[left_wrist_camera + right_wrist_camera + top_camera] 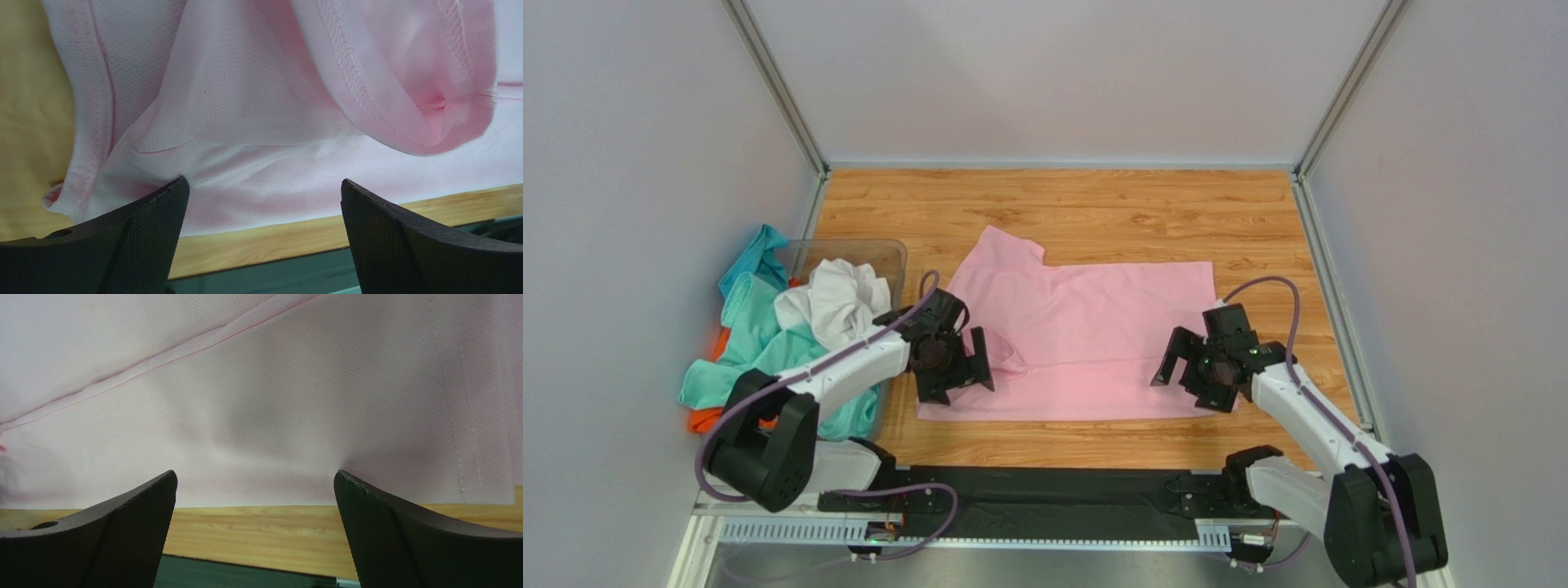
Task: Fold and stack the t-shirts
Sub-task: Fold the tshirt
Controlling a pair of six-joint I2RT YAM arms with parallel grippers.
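The light pink t-shirt (1075,337) lies spread on the wooden table, partly folded, with one sleeve pointing to the back left. My left gripper (952,368) is open and empty over the shirt's near left corner; its wrist view shows the shirt's hem and a folded sleeve (258,110). My right gripper (1192,368) is open and empty over the near right corner, where the right wrist view shows the smooth pink cloth (264,398) and its near edge. The teal (750,331), white (836,300) and orange (707,419) t-shirts lie heaped at the left.
A clear plastic bin (873,255) sits at the left under the heap of shirts. The bare wooden table (1075,202) runs behind the pink shirt. Grey walls close the sides and back. A black rail (1038,490) runs along the near edge.
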